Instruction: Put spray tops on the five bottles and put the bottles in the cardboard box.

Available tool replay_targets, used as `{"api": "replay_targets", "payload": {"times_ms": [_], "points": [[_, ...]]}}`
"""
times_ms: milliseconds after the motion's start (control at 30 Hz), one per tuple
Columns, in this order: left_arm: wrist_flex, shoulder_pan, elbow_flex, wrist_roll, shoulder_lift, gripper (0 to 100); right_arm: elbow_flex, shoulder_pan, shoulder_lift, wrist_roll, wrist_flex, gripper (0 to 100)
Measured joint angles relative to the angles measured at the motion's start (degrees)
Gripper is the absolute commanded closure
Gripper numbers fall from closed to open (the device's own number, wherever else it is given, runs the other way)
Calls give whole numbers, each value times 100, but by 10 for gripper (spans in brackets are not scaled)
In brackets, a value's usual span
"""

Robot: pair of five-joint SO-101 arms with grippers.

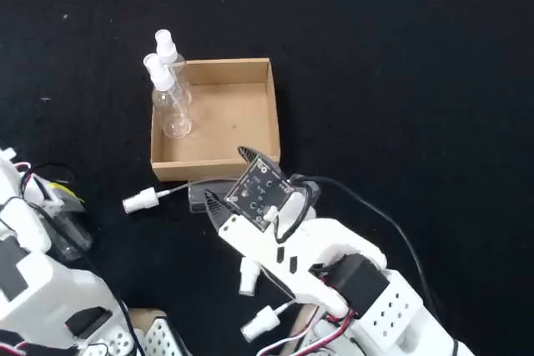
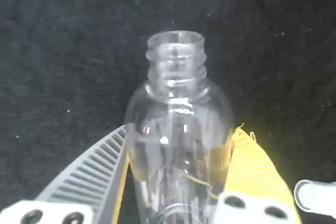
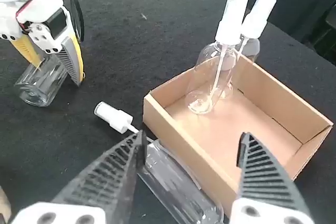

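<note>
Cardboard box [image 1: 273,114]: open-topped, sitting on the black table cover [image 1: 417,81] ahead of my two arms.
Capped bottles [image 1: 173,97]: two clear ones with white spray tops, standing together inside the box, in its far corner on my left arm's side.
My right gripper [image 1: 229,178]: just outside the box's near wall, jaws spread wide and gripping nothing, held well above a bottle on the cover.
Lying bottle [image 3: 173,182]: clear, without a top, on its side along the outside of the box's near wall, below my right fingers.
Loose spray top [image 1: 142,200]: white, flat on the cover near the box's near corner on my left arm's side, just beside the lying bottle.
My left gripper [image 2: 178,171]: well apart from the box, on its near side, clamped on a bottle.
Held bottle [image 2: 176,103]: clear, bare threaded neck, no top; my grey and yellow fingers [image 2: 252,171] press its body from both sides.
Spare spray tops [image 1: 248,277]: two more white ones, by my right arm, well apart from the box's near wall.
</note>
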Motion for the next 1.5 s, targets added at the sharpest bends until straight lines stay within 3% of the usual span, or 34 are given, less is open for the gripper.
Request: {"api": "replay_targets", "payload": {"times_ms": [100,200,333,600,800,1167,1500], "points": [[440,9,-334,-44,0,981,18,0,0,0,0,740],[941,-9,-730,-404,0,954,185,0,-9,0,0,740],[1451,-62,-949,-1547,0,966,255,0,-9,0,0,740],[1662,-1301,-1178,-3657,229,802,255,0,-53,0,0,740],[1670,-1495,-1196,-4703,352,727,255,0,-53,0,0,740],[1670,-1451,-1521,-4897,352,729,255,0,-53,0,0,740],[1662,-879,-1275,-4905,352,729,255,0,-53,0,0,740]]}}
